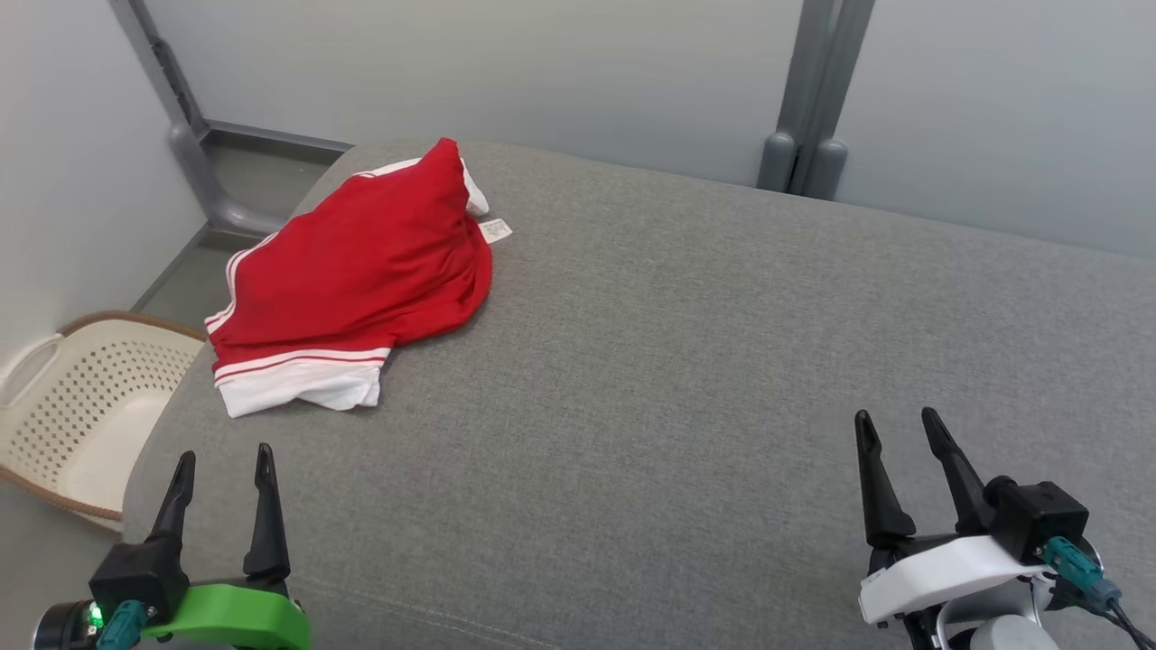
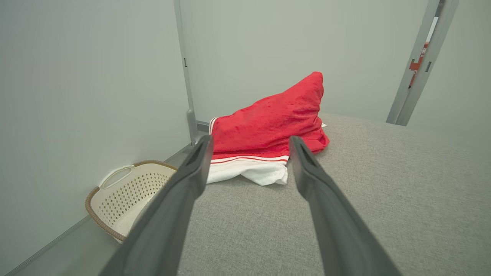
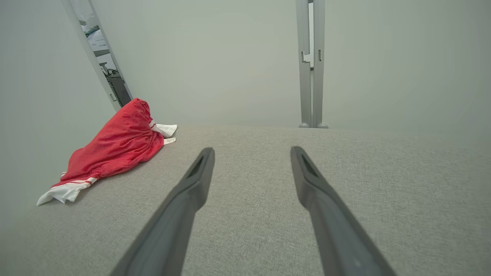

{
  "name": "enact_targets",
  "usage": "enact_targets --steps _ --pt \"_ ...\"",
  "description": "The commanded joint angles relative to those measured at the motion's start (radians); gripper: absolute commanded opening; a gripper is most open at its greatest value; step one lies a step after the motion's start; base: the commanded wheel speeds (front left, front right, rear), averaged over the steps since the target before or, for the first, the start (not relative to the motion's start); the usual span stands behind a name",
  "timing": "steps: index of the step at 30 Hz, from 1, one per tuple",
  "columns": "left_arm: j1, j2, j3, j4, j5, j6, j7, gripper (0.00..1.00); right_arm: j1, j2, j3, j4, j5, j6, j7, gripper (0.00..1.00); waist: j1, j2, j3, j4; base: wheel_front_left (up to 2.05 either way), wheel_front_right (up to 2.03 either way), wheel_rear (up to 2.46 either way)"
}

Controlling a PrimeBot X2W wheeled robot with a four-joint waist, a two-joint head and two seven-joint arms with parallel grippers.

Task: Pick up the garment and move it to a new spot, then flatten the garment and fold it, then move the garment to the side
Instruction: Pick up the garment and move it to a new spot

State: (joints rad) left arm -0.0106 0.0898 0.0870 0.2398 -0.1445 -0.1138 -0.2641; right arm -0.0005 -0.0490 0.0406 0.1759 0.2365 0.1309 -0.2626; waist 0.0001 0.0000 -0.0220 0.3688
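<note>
Basket (image 1: 90,397) on floor, far L. L gripper (image 1: 225,451): fingers spread, empty. Garment (image 1: 361,262): red w/ white striped trim, heaped, peaked, far-L corner of grey cushion (image 1: 677,361). White tag (image 1: 496,230) at rear edge, print illegible. R gripper (image 1: 897,414): fingers spread, empty.

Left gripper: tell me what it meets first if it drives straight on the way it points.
Probably the garment, at its white hem, dead ahead between the open jaws; how far off is unclear.
</note>
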Motion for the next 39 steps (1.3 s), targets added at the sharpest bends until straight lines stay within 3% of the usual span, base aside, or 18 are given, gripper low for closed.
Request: enact_targets --steps 1,12,22,29,39 --pt "0.003 0.008 0.004 0.000 -0.012 0.006 -0.001 1.00 0.001 -0.003 0.000 0.002 0.006 0.000 -0.003 1.00 -0.0001 0.0000 0.006 0.048 0.00 0.00 0.00" --pt "0.029 0.014 0.015 -0.009 -0.003 0.005 -0.001 1.00 -0.008 -0.003 0.015 0.012 0.009 0.000 -0.003 1.00 -0.0001 0.0000 0.009 0.073 0.00 0.00 0.00" --pt "-0.049 0.012 0.021 0.010 -0.035 -0.001 -0.001 1.00 -0.034 -0.015 0.019 0.010 -0.018 0.000 -0.003 1.00 -0.0001 0.0000 0.060 0.005 0.00 0.00 0.00" --pt "-0.290 0.074 0.022 0.079 -0.091 -0.011 -0.001 1.00 -0.102 -0.044 0.030 -0.005 -0.050 0.000 -0.004 1.00 -0.0001 0.0000 0.207 -0.102 0.00 0.00 0.00" --pt "-0.681 0.216 0.004 0.205 -0.160 -0.018 -0.001 1.00 -0.192 -0.082 -0.014 -0.056 -0.101 -0.001 0.004 1.00 -0.0001 0.0000 0.433 -0.265 0.00 0.00 0.00"
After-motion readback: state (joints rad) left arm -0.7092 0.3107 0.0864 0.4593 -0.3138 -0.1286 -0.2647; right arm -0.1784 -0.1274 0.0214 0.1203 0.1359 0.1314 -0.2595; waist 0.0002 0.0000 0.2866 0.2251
